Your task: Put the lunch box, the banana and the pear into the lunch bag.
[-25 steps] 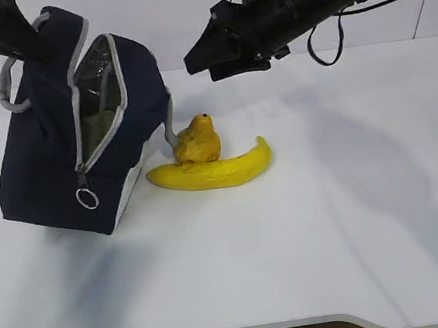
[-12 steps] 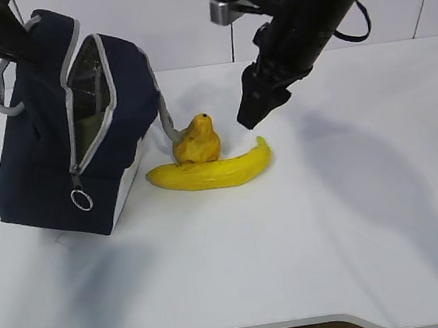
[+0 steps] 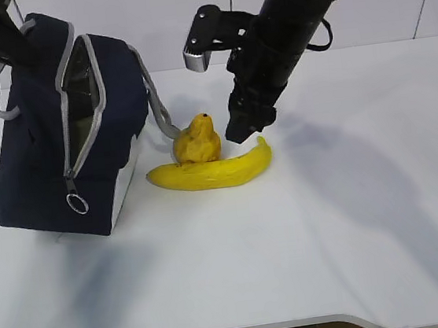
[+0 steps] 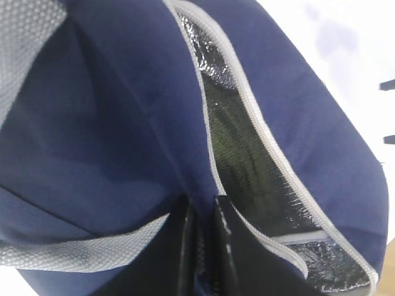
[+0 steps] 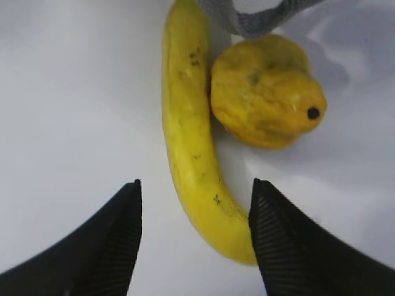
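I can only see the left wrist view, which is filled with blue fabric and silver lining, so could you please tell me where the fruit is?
Observer: The banana and the pear both lie on the table, right of the lunch bag, touching each other.
Operator: Is the right gripper holding either one?
Observer: No, the right gripper is open, its fingers still above the banana.
Operator: Is anything draped near the pear?
Observer: Yes, a grey strap of the bag lies beside it.
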Motion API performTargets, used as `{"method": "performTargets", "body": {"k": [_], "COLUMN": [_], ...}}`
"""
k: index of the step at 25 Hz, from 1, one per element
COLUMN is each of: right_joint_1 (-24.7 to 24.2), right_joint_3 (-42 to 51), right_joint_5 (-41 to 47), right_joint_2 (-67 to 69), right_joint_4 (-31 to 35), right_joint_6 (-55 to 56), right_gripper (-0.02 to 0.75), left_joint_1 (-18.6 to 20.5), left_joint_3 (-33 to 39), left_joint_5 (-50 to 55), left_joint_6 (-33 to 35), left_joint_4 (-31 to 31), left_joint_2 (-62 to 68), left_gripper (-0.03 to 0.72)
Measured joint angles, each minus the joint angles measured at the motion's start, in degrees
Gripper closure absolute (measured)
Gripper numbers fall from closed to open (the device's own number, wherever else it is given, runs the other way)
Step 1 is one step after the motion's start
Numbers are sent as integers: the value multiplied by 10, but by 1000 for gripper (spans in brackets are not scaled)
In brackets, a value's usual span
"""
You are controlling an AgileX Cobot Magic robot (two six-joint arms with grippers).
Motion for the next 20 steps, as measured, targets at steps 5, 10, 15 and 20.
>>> {"method": "performTargets", "body": {"k": [5,10,15,20], "right_joint_1": [0,0,0,0], "right_joint_3": [0,0,0,-1], "right_joint_5": [-11,-39,-41,-41], "right_joint_2": [22,42,49,70], "right_joint_4": [48,57,55,40], "right_joint_6": [-96,-125,-146,-153], "right_gripper": [276,276,276,276], "left_joint_1": [0,0,0,0], "left_joint_3": [0,0,0,0], "left_joint_5": [0,0,0,0], "left_joint_6": [0,0,0,0], "left_joint_4": [12,16,18,19], "left_joint_2": [0,0,0,0], "left_gripper": [661,661,661,662]}}
